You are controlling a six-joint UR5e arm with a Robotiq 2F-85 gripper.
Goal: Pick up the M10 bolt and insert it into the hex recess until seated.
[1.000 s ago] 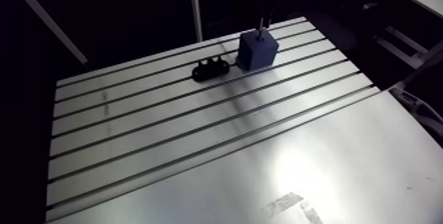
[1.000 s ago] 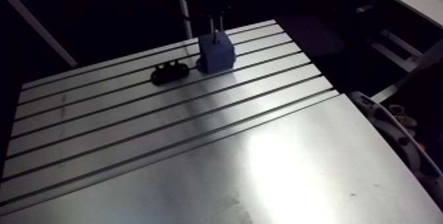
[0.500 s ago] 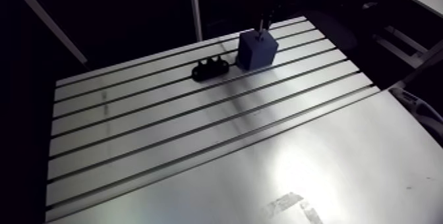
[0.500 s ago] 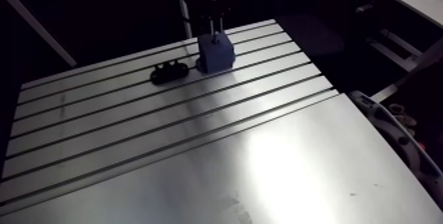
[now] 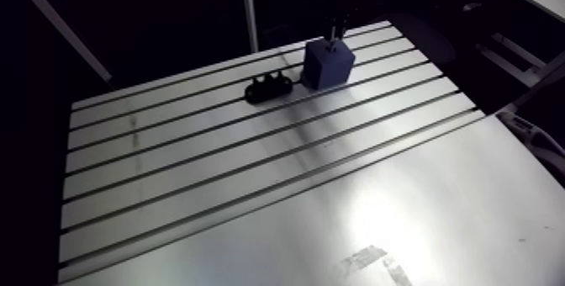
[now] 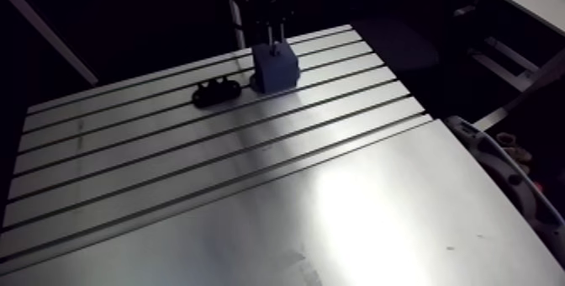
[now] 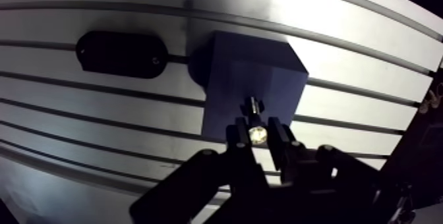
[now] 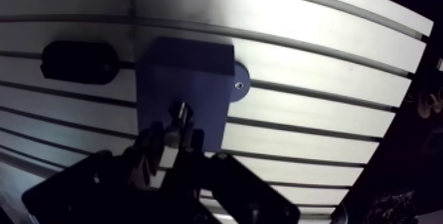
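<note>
A blue block (image 7: 254, 82) stands on the slotted table (image 5: 252, 188) at its far side, with a dark hex recess (image 7: 252, 105) in its top face. My gripper (image 7: 257, 140) hangs straight above the block and is shut on the M10 bolt (image 7: 256, 126), which it holds upright. The bolt's shiny upper end shows between the fingers. Its lower end reaches down to the recess; how deep it sits I cannot tell. In the arm view the fingers show as thin bright rods just over the block (image 5: 328, 64).
A black oval holder (image 5: 269, 87) lies on the table just beside the block, also in the wrist view as a holder (image 7: 120, 54). A round blue foot with a screw (image 8: 238, 84) sticks out from the block's base. The table's far edge runs close behind the block.
The gripper with the bolt has sunk slightly towards the block's top. The block and the black holder have not moved.
</note>
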